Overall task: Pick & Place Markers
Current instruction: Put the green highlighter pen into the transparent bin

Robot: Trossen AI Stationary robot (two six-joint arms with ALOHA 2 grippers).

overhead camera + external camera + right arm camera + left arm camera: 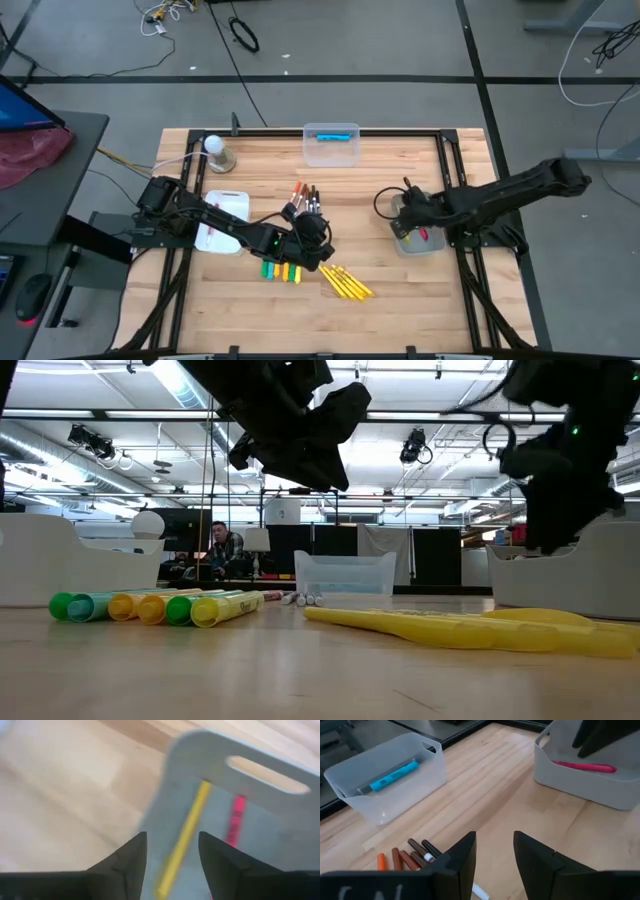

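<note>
Right end effector point(169, 862) hangs over the grey bin point(200, 750), fingers apart and empty; a yellow marker point(187, 827) and a pink one point(235, 817), apparently loose, lie in the bin below it. Left end effector point(492, 865), fingers apart, empty, hovers over brown markers point(407, 857) on the worktop point(485, 785).

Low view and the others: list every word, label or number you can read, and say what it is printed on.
None can be read.
Yellow marker: a dark mark near its end in the low view, too small to read.
Left end effector: pale marks on its body in the left wrist view, cut off and blurred.
</note>
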